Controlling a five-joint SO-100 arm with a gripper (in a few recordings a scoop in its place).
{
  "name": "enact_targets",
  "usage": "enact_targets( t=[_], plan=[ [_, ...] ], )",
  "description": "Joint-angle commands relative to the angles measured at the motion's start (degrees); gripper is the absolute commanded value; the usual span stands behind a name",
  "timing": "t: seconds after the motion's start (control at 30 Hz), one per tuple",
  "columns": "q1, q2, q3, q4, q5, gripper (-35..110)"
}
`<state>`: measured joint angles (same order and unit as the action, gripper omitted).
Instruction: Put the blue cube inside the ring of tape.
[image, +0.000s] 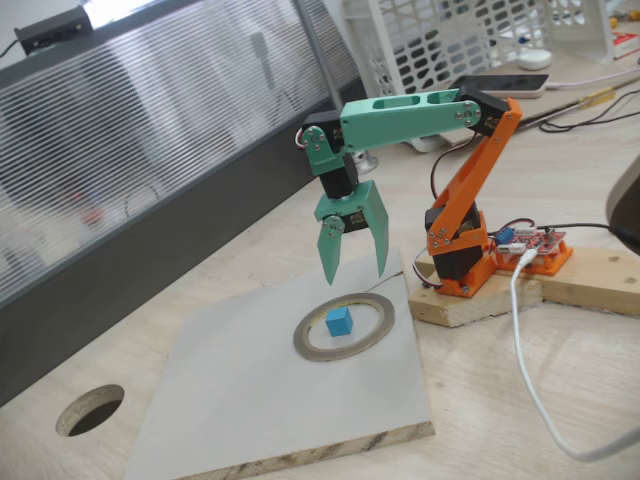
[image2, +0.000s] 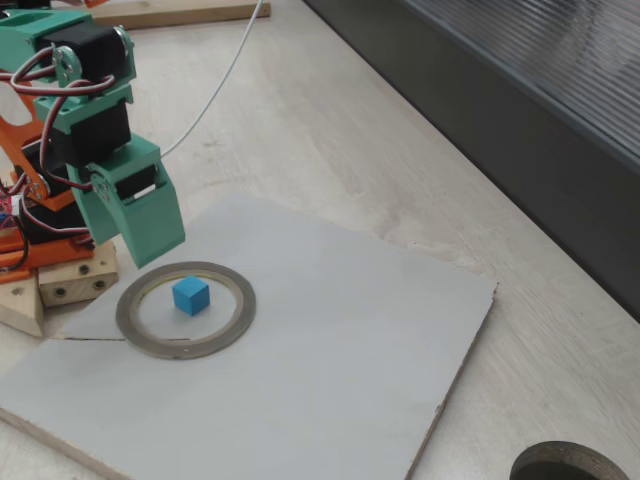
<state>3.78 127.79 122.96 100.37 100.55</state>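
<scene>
Pale wooden desk carries a grey board; on it the cube sits inside the tape. Gripper hangs above, fingers apart, empty. Cube looks light, rigid; flat opposite faces suit gripping.

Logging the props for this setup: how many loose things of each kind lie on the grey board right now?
Blue cube: 1, sitting inside the ring
Ring of tape: 1, flat on the grey board
Total: 2
The gripper hangs open above them, holding nothing.
</scene>
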Motion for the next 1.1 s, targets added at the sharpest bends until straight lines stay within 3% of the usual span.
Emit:
enact_targets(
  t=[0.0, 0.33, 1.07],
  plan=[
    [0.26, 1.58, 0.53, 1.05, 0.53, 45],
    [0.26, 1.67, 0.44, 0.44, 0.53, -2],
    [0.26, 1.76, 8.09, 0.70, 0.53, 1]
  ],
)
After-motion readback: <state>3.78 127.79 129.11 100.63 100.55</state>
